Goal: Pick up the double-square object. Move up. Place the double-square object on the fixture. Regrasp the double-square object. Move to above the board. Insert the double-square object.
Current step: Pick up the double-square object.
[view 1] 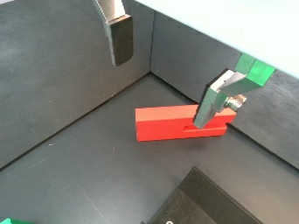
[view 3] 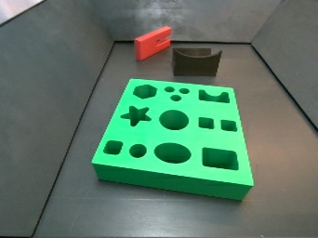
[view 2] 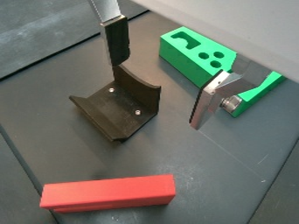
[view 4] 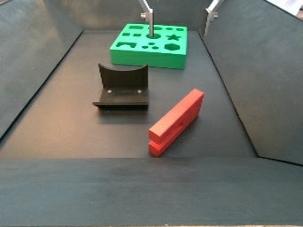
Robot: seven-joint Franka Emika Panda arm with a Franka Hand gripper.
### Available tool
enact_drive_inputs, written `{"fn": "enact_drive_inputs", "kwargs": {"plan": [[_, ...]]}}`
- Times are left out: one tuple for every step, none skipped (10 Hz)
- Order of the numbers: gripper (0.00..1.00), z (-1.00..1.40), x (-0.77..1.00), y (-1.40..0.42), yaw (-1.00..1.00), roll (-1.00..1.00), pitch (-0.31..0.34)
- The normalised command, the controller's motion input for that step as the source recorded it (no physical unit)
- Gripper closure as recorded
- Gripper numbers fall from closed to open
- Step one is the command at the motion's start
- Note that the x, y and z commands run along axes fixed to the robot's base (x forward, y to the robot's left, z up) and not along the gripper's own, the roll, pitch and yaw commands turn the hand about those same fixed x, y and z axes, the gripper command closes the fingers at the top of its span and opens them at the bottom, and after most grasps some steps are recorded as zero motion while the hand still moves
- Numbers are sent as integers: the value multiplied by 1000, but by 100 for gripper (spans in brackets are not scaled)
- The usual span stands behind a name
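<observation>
I read no text, label, brand or number on anything: not on the board [view 3: 177, 130], the double-square object [view 4: 175, 121], the fixture [view 2: 118, 106], or my open gripper [view 2: 158, 74] above the floor.

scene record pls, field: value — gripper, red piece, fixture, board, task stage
gripper: open, empty, raised over the floor; fingertips show at the top edge of a side view, fingers apart in both wrist views
double-square object: lying on the floor, untouched, beside the fixture
fixture: on the floor between the red piece and the board, nothing on it
board: flat on the floor, no cut-out filled that I can see
task stage: pick-up not yet done
</observation>
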Motion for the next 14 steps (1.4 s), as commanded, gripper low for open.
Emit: {"fn": "enact_drive_inputs", "kwargs": {"plan": [[0,0,-114,14,0,0,0],[0,-329,-280,223,-449,97,0],[0,-711,-157,266,-737,36,0],[0,-797,-146,140,-889,16,6],[0,-803,-123,129,-897,23,11],[0,-906,-154,123,-966,0,-6],[0,-906,-180,143,-940,0,-10],[0,-929,-191,169,-854,60,-1],[0,-909,0,251,-700,133,0],[0,-854,0,429,-500,104,-54],[0,-851,-49,374,-369,134,-77],[0,-860,-143,269,-237,147,-77],[0,-877,-60,163,-266,156,-70],[0,-866,-43,94,-291,163,-76]]}}
